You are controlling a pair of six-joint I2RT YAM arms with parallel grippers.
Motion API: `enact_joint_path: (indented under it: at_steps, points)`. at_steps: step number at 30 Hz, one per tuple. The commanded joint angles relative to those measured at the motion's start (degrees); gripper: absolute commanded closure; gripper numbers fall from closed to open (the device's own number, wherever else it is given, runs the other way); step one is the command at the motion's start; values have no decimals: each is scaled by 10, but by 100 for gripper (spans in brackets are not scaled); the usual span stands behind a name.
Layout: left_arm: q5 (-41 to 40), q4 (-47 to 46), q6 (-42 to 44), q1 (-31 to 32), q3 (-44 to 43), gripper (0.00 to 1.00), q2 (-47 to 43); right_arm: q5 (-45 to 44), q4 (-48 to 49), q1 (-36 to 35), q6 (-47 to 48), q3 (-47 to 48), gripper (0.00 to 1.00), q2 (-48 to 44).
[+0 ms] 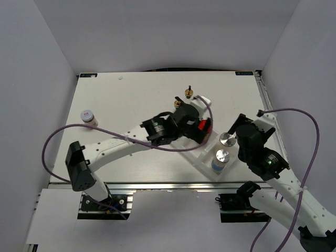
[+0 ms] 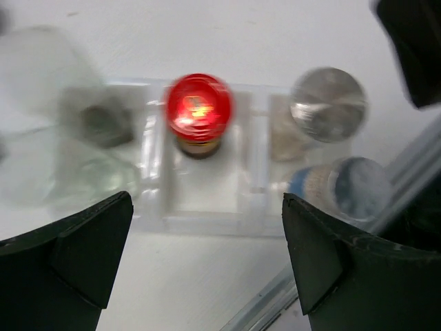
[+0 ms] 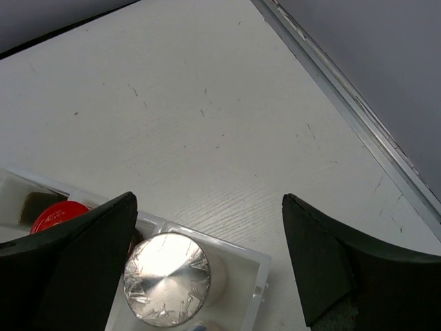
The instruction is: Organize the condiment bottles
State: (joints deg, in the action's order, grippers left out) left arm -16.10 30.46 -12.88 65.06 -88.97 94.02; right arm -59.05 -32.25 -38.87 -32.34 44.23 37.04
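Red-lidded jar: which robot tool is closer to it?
Left. The left tool hovers open right beside the red-lidded jar; the right tool is farther, by the silver-capped shaker.

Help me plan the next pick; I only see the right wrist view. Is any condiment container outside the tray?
Observer: Yes, a small pale-lidded jar stands alone near the table's left edge.
Operator: Is the left gripper free to fetch it?
Observer: The left gripper is open and empty, pointed down at the red-lidded jar.
Operator: What's beside my silver-capped shaker?
Observer: A blue-labelled bottle shares its end compartment, on the side nearer the arm bases.
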Motion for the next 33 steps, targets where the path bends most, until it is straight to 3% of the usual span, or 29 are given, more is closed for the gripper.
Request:
enact_joint_path:
  at_steps: [1,2,5,7,10,11,13,14,16,19,24,27,33]
  points:
    - [-94,12,-92,-75,42,2,-102,81,69,45,42,4,11,29]
    - [-113,21,-109,-118,55,2,-116,98,82,59,46,8,11,37]
    - [-236,70,-179,-171,91,2,-173,140,99,107,58,24,11,76]
    - [-251,91,-222,-206,122,2,-212,177,114,148,71,36,11,104]
    - [-246,113,-257,-314,156,2,-247,228,141,218,88,52,11,140]
    - [-244,114,-262,-380,178,2,-250,242,143,236,89,57,11,149]
    - [-191,108,-268,-455,197,2,-248,293,145,282,93,75,11,180]
    - [-178,88,-270,-518,217,2,-242,305,147,293,96,80,11,189]
    - [-186,63,-286,-589,233,2,-227,314,148,311,100,95,11,218]
    - [-123,2,-281,-673,250,2,-184,311,150,323,109,111,11,251]
    - [-111,-43,-265,-712,229,2,-88,315,167,333,113,113,10,275]
    - [-147,-39,-253,-715,204,2,-51,318,182,336,123,103,11,283]
    - [-126,-87,-222,-731,195,2,-9,338,197,336,135,94,11,299]
